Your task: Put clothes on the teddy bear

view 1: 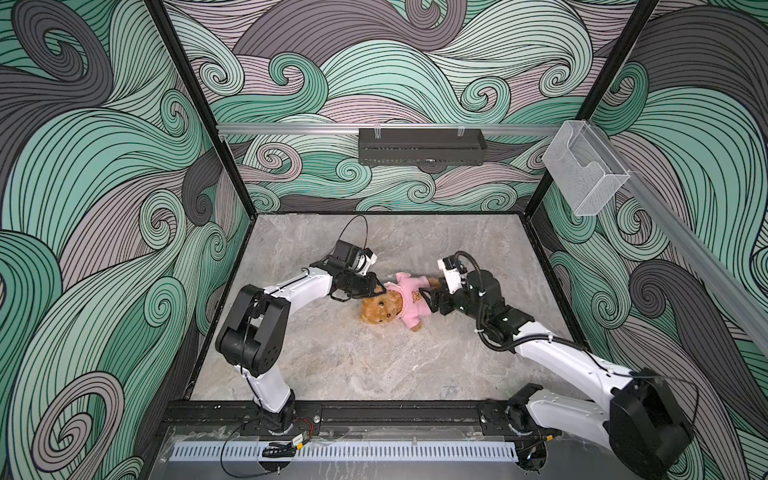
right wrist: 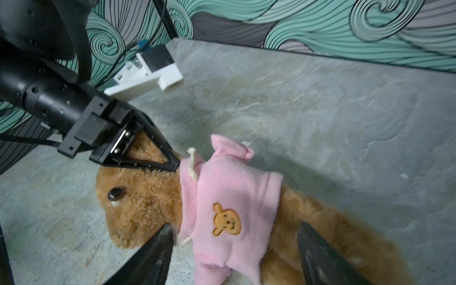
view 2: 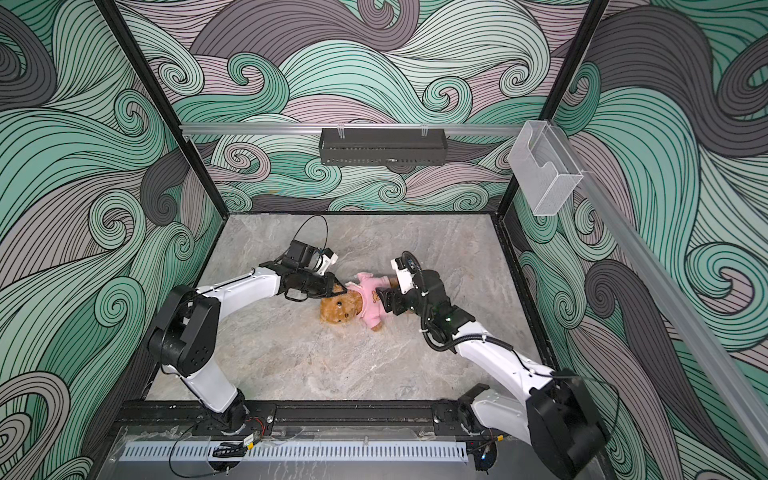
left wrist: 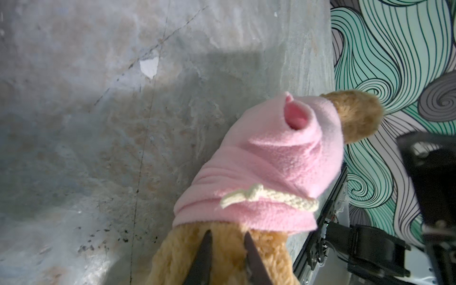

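Observation:
The teddy bear (view 1: 376,311) (view 2: 337,311) lies mid-table, head toward the left arm, golden-brown and curly. A pink fleece garment (view 1: 409,297) (view 2: 371,296) (right wrist: 229,187) with an orange bear-face patch (right wrist: 227,222) covers its torso; one sleeve opening (left wrist: 296,116) gapes empty. My left gripper (view 1: 376,287) (left wrist: 228,233) (right wrist: 172,164) is shut on fur at the top of the bear's head, just beside the garment's collar. My right gripper (view 1: 432,301) (right wrist: 235,224) stands open at the bear's lower body, its fingers (right wrist: 158,246) straddling the garment's hem and the brown legs (right wrist: 320,222).
Patterned walls close the marble table (view 1: 374,365) on three sides. A black tray (view 1: 422,145) hangs on the back rail and a silver-grey mesh basket (view 1: 582,170) on the right rail. A small white chip (left wrist: 149,66) marks the tabletop beyond the bear.

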You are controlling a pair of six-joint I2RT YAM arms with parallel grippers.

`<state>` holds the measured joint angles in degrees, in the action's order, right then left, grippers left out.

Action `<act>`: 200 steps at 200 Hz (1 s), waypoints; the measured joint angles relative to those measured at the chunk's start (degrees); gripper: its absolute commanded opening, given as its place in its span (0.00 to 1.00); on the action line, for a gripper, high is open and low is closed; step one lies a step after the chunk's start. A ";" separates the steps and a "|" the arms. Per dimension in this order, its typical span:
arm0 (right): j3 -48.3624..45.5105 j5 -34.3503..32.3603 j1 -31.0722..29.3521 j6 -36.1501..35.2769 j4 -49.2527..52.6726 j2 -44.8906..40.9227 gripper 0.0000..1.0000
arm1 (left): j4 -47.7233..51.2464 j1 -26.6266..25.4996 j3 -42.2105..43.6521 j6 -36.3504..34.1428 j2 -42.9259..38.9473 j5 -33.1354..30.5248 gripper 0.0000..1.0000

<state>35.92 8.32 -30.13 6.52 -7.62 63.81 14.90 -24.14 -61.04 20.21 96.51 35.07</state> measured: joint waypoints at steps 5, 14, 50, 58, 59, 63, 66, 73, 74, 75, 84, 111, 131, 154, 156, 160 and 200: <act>0.46 0.07 0.83 -0.24 0.66 -1.01 0.83 | -0.13 0.00 0.00 -0.79 -0.76 -0.04 0.13; 1.29 0.28 2.21 -0.57 1.70 -2.40 0.86 | -0.59 0.00 0.00 -2.36 -2.56 -0.04 0.12; 4.74 1.27 5.16 -3.08 6.08 -5.53 0.98 | -3.93 -0.74 0.02 -8.15 -10.58 -0.63 0.03; 5.66 2.23 5.44 -3.93 6.82 -5.84 0.99 | -4.74 -1.07 0.09 -9.60 -12.37 -1.11 0.01; 5.70 2.29 5.44 -4.02 6.88 -5.86 0.99 | -4.81 -1.09 0.11 -9.77 -12.52 -1.16 0.01; 6.12 3.02 5.57 -4.35 7.10 -5.97 0.99 | -5.09 -1.18 0.17 -10.49 -13.44 -1.42 0.00; 6.36 3.48 5.64 -4.68 7.28 -6.03 0.99 | -5.42 -1.25 0.26 -10.91 -14.10 -1.60 0.00; 6.80 4.85 5.73 -5.14 7.48 -6.14 0.99 | -5.92 -1.36 0.48 -12.11 -15.69 -2.03 0.00; 6.86 5.22 5.73 -5.22 7.48 -6.16 0.99 | -5.97 -1.38 0.50 -12.28 -16.04 -2.10 0.00; 6.91 5.42 5.73 -5.29 7.48 -6.16 0.99 | -5.99 -1.40 0.52 -12.39 -16.24 -2.14 0.00; 7.30 7.93 5.73 -6.01 7.58 -6.19 0.99 | -6.45 -1.53 0.66 -13.44 -18.03 -2.62 0.00; 7.48 14.36 5.73 -7.72 7.82 -5.86 0.99 | -7.89 -1.55 1.01 -14.58 -21.03 -3.08 0.00; 7.45 16.68 5.73 -9.33 7.89 -6.12 0.99 | -9.18 -1.55 2.40 -14.23 -21.97 -3.10 0.00; 7.45 17.97 5.73 -11.06 7.89 -7.17 0.99 | -10.38 -1.55 4.66 -13.09 -22.67 -3.06 0.00; 7.45 18.10 5.73 -11.15 7.87 -7.26 0.99 | -10.49 -1.55 4.90 -12.98 -22.77 -3.06 0.00; 7.45 18.29 5.73 -11.41 7.87 -7.39 0.99 | -10.64 -1.57 5.31 -12.81 -22.86 -3.04 0.00; 7.45 20.04 6.32 -11.96 7.82 -6.58 0.99 | -11.61 -1.68 7.39 -10.84 -23.43 -2.86 0.00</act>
<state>43.38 28.36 -23.81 -5.43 0.21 57.23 3.29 -25.82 -53.65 9.37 73.08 32.21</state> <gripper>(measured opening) 0.992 0.076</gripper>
